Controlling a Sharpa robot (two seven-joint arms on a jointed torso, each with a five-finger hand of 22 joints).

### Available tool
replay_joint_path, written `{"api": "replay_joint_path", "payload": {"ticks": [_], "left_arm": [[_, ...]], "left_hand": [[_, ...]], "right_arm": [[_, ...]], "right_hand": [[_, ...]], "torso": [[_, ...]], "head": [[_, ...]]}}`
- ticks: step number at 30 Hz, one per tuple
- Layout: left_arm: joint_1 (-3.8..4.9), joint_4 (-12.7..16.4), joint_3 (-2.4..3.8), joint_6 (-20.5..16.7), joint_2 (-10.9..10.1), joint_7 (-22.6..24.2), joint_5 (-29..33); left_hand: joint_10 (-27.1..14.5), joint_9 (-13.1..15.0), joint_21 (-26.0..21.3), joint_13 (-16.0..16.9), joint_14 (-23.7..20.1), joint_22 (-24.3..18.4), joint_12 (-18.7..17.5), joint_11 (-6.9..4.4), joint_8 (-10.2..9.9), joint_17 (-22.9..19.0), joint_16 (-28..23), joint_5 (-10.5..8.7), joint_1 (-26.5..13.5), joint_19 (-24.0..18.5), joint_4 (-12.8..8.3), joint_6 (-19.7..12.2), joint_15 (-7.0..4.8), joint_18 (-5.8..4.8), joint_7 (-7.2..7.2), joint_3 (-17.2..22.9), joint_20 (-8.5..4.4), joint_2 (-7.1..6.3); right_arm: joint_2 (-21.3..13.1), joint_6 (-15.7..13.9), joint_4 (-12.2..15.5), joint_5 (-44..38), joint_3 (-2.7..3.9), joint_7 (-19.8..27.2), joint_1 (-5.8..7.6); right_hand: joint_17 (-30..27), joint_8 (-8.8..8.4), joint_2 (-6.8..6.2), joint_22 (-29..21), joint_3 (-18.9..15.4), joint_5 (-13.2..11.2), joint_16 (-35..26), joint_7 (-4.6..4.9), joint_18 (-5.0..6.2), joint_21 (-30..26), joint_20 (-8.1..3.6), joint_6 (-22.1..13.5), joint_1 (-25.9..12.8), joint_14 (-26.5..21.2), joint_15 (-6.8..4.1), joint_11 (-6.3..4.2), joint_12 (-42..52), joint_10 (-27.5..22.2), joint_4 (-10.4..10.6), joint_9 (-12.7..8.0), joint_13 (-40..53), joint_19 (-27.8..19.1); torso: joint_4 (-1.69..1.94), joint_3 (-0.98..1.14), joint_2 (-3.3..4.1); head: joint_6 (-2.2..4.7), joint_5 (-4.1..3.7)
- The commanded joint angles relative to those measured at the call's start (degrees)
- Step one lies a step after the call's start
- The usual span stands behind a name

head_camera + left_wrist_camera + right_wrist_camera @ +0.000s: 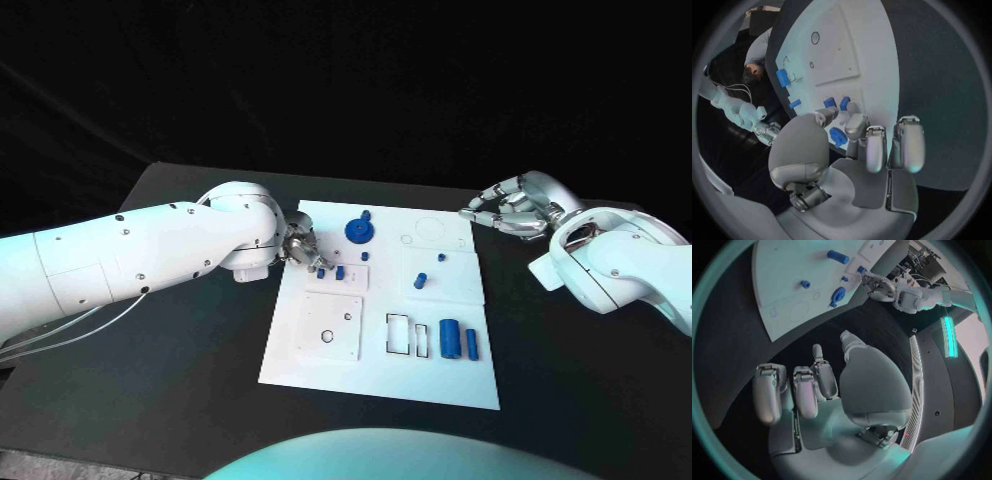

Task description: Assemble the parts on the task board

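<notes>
Left hand [299, 247] hovers at the left edge of the task board [378, 380], left of frame centre, fingertips just beside two small blue pegs [330, 271], though whether it pinches anything I cannot tell. Right hand [508, 213], upper right off the board, is half-curled and holds nothing. Those pegs look light, rigid and smooth, likely slippery, so pinch one across its sides.

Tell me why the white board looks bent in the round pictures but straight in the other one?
In the left wrist view the fisheye lens curves the task board edges; the right wrist view bends the board too. The head view has no such bulge, so the board shows straight sides, bright against the dark table.
</notes>
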Motion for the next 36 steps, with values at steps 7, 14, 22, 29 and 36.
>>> {"api": "replay_joint_path", "payload": {"ticks": [7, 14, 22, 29, 36], "left_arm": [[0.04, 1.13, 0.76, -5.25, -0.70, 1.97, 2.05], [0.16, 1.99, 1.60, -13.33, -1.55, 9.45, 7.15], [0.14, 1.62, 0.90, -24.69, -0.87, 30.01, 5.06], [-0.77, 0.35, -0.49, -28.11, 1.10, 40.16, -7.42], [-1.41, -1.49, -1.24, -24.34, 2.96, 42.10, -17.89]], "left_hand": [[-0.06, -0.21, -0.86, -0.53, 6.06, 12.20, -0.49, -0.17, 0.06, 15.07, 0.21, -0.36, -0.42, 0.89, -0.01, -0.36, -0.33, -0.04, 0.29, -1.28, -0.35, -0.18], [-8.43, -1.27, -12.37, -10.50, 4.49, 8.80, -12.23, 1.02, -2.15, 10.24, -2.89, -0.38, 2.35, -5.12, -0.15, -5.67, 0.82, 2.14, 1.99, -1.66, 0.40, -0.82], [-26.62, -10.37, -57.12, -26.73, -20.49, -9.37, -29.00, 6.87, -9.09, -27.86, -38.19, 5.87, 15.54, -26.14, -4.60, -14.06, 6.36, 7.76, 7.87, 2.33, 5.55, -2.04], [-26.90, -17.95, -59.69, -35.70, -20.78, -9.93, -34.66, 7.14, -13.98, -29.74, -38.40, 4.28, 20.11, -24.55, -8.52, -10.04, 6.62, 7.99, 7.05, 2.23, 5.92, -2.99], [-26.36, -21.34, -60.31, -42.80, -18.52, -9.10, -40.39, 7.18, -17.51, -31.42, -38.63, 3.51, 20.57, -22.65, -10.50, -6.79, 5.51, 8.18, 5.36, 0.69, 5.15, -3.14]], "right_arm": [[0.13, -0.11, -0.11, -0.47, 0.01, 0.18, -0.03], [0.22, -0.25, -0.31, -0.47, 0.01, 0.30, -0.03], [0.28, -0.43, -0.49, -0.08, 0.01, 1.12, -0.03], [0.39, -0.44, -0.64, 0.30, -0.01, 1.91, -0.05], [0.41, -0.33, -0.62, 0.39, -0.02, 2.08, -0.09]], "right_hand": [[14.05, 0.34, -0.12, 12.67, -0.31, 0.26, -0.13, -0.03, 0.35, -0.49, -0.37, -0.29, -0.61, 5.70, -0.31, -0.04, -0.36, -0.42, 0.00, 0.08, 2.90, 2.43], [14.00, 0.34, -0.09, 12.66, -0.36, 0.28, -0.15, -0.02, 0.36, -0.54, -0.37, -0.31, -0.64, 5.69, -0.31, -0.04, -0.37, -0.42, -0.01, 0.09, 2.89, 2.41], [13.38, 0.30, 0.19, 12.36, -0.40, 0.55, -0.45, -0.01, 0.56, -1.42, -0.37, -0.46, -0.27, 5.52, -0.31, -0.04, -2.39, -2.20, -0.17, 0.18, 0.80, 1.98], [12.83, 0.30, 0.51, 12.10, -0.22, 1.06, -0.74, -0.02, 0.73, -2.23, -0.39, -0.61, 0.84, 5.35, -0.34, -0.06, -3.06, -2.68, -0.30, 0.38, 0.17, 1.61], [12.83, 0.30, 0.53, 12.10, -0.19, 1.16, -0.74, -0.02, 0.73, -2.26, -0.39, -0.62, 0.95, 5.35, -0.35, -0.06, -3.05, -2.66, -0.31, 0.40, 0.18, 1.60]], "torso": [[0.03, 0.00, -0.03], [0.06, 0.02, -0.04], [0.01, 0.00, 0.03], [-0.02, -0.11, 0.02], [-0.04, -0.03, 0.05]], "head": [[0.26, -0.05], [0.51, -0.21], [1.10, -0.69], [1.31, -1.08], [1.59, -1.17]]}}
